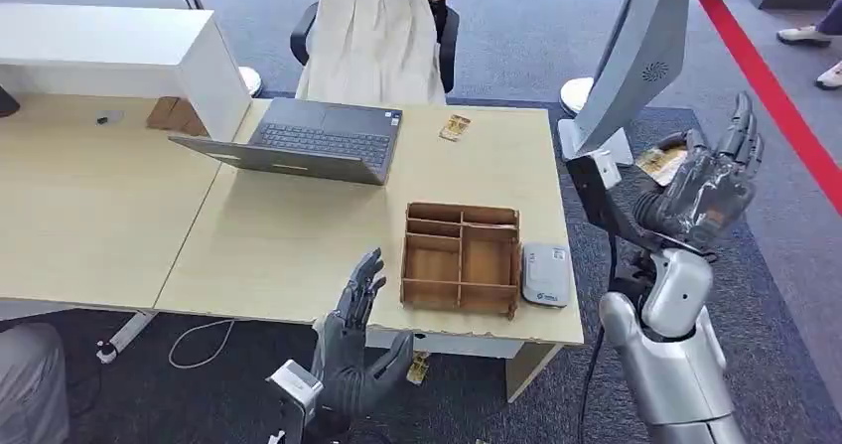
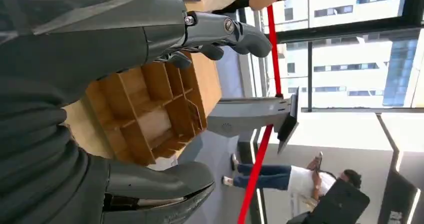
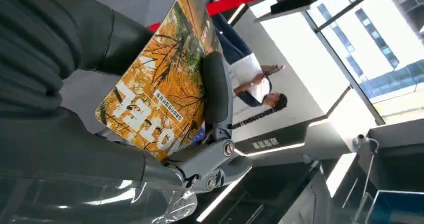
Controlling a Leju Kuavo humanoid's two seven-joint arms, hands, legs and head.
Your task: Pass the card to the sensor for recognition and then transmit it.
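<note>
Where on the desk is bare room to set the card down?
Bare desk lies between the laptop and the wooden organizer, running to the near edge. Also behind the organizer, beside the loose card. Crowded: organizer against white reader.

head cam high, looks down; wrist cams close behind hands, turned.
</note>
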